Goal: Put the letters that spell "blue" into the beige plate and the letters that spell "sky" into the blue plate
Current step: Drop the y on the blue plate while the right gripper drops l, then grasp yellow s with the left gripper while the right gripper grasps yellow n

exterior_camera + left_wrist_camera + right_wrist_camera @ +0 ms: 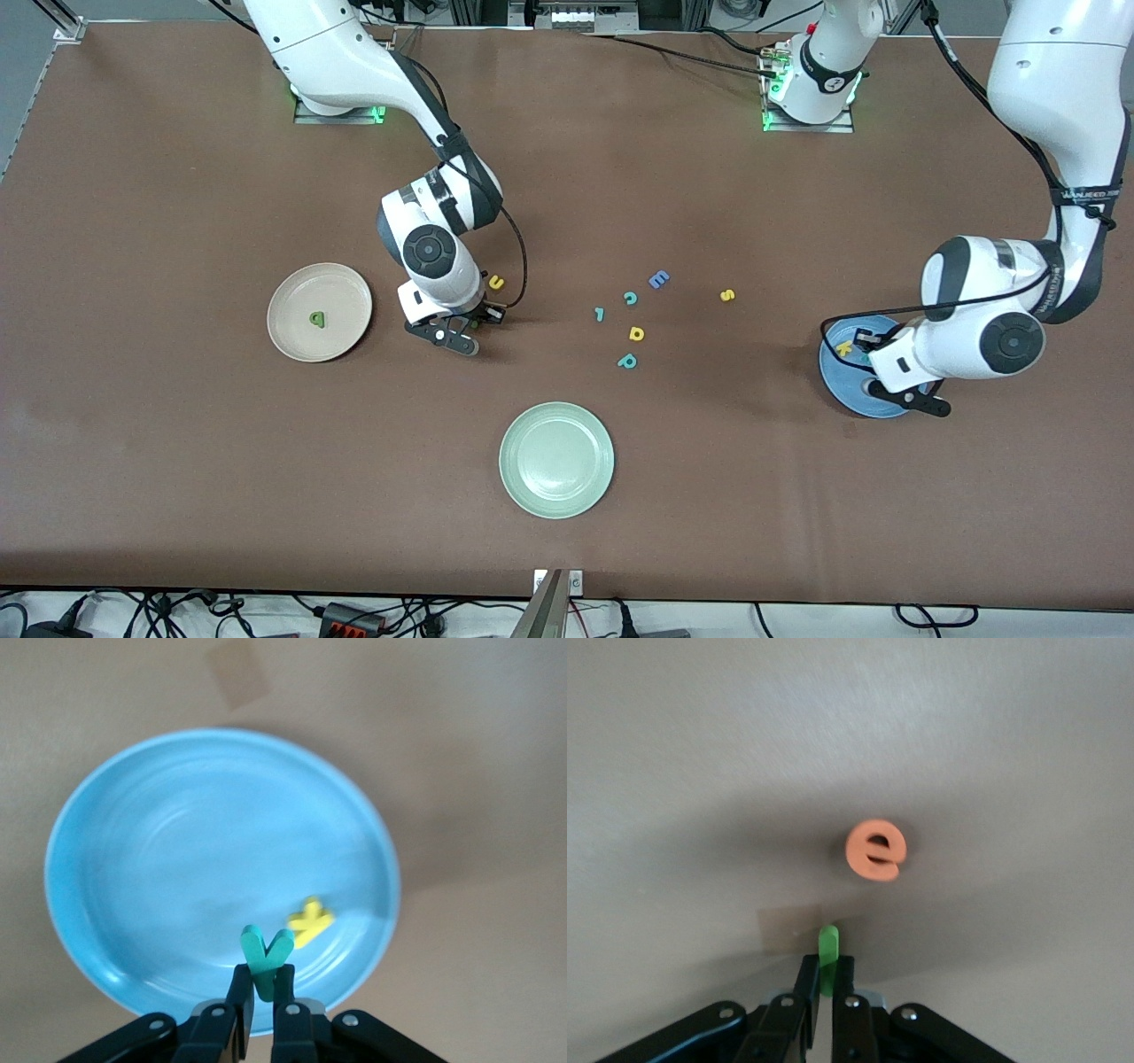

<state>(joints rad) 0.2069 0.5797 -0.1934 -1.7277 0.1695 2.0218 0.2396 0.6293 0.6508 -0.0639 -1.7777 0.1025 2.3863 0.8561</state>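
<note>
On the brown tabletop (177, 461), toward my right arm's end, sits the beige plate (292, 341) with the green b (317, 319) lying in it; beside that plate my right claw (824, 988) is down close to the tabletop, its fingers clamped on the thin green l bar (827, 948), which stands upright between them; the orange e (876, 850) lies on the bare tabletop just ahead of that claw, apart from it; the yellow u (497, 282) lies just beside my right wrist. Near the middle lie the loose letters: a small teal letter (600, 313), the teal c (631, 298), the blue block E (658, 279), a yellow letter (636, 333), the teal p (627, 361); the pale green plate (556, 459) sits nearer the front camera than these; the yellow s (727, 295) lies toward my left arm's end. There my left claw (263, 997) hangs over the blue plate (159, 859), its fingers pinched on the teal y (266, 957); the yellow k (310, 922) lies in that plate.
</note>
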